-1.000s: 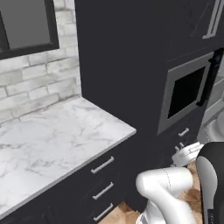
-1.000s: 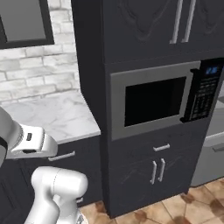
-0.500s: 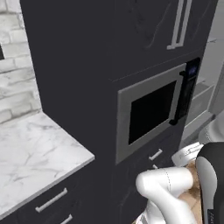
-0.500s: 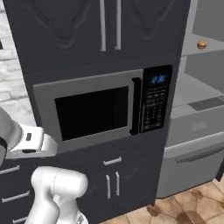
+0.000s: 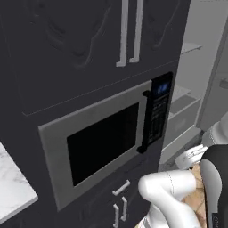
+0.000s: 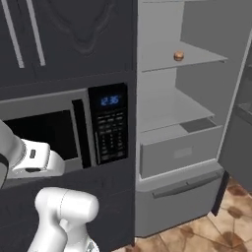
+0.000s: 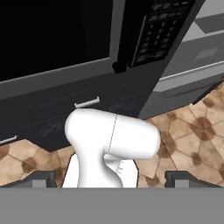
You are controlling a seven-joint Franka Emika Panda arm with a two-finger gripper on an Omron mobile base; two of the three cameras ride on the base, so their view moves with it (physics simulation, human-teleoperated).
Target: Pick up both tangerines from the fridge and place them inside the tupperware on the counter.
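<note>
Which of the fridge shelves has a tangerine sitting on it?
The upper shelf of the open fridge: a small orange tangerine sits near its middle. The shelf below it, just above the drawer, is bare.

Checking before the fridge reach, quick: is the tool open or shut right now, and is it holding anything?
Tool: open, fingertips spread wide apart in the hand view, nothing between them.

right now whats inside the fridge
One tangerine sits on an upper shelf of the open fridge. The drawer is shut, hiding its contents.
</note>
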